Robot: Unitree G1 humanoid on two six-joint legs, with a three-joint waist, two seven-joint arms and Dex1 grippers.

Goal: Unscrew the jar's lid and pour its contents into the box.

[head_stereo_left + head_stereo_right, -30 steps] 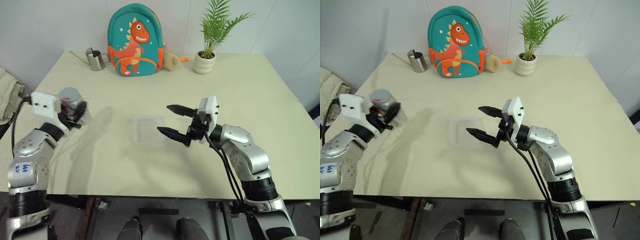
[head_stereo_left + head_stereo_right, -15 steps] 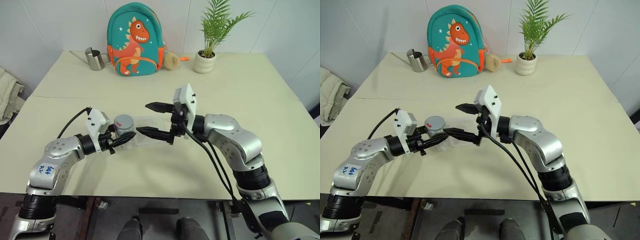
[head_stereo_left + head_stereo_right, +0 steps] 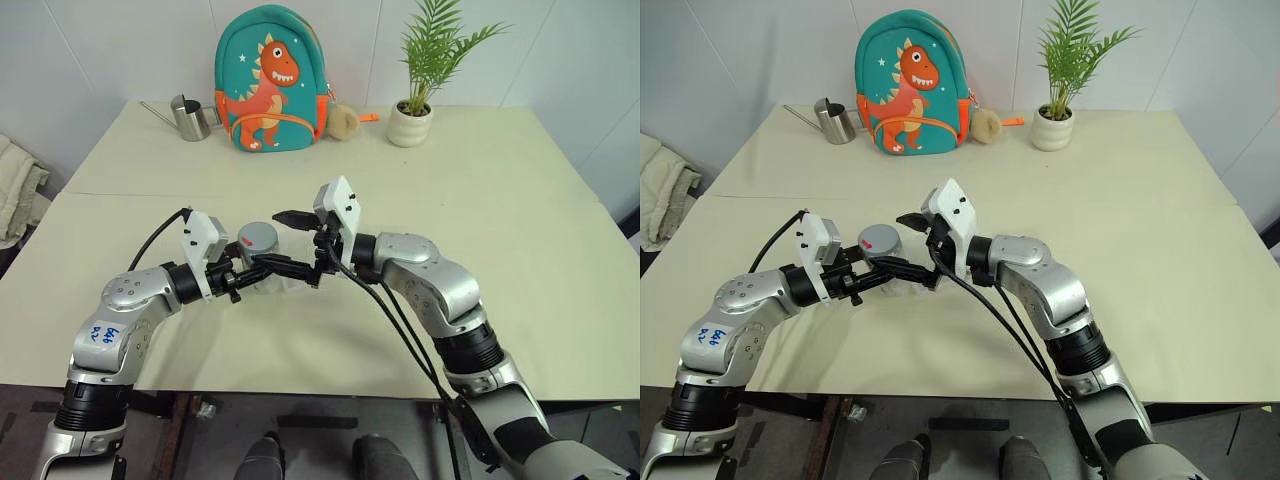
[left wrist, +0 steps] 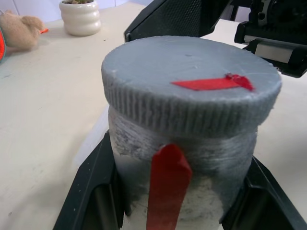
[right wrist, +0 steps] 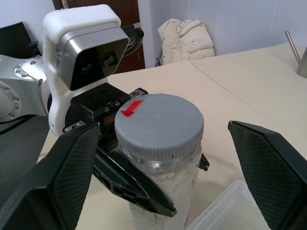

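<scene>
1. Left gripper [image 3: 250, 272] reaching level toward table centre, fingers [image 4: 91, 201] clamped on body of the jar [image 3: 259, 250], held upright above the table [image 3: 480, 200]
2. Right gripper [image 3: 287, 240] pointing level across toward the jar, jaws spread wide, one finger [image 5: 72, 167] on each side of the lid [image 5: 159, 125], not touching it
3. Jar silvery-white, red strip down its side; lid grey, ribbed at edge, red mark on top, seated on jar
4. The box [image 5: 230, 211] clear, on the table just beside and below jar
5. Backpack [image 3: 270, 80], watering can [image 3: 190, 118], potted plant [image 3: 415, 110] along far edge
</scene>
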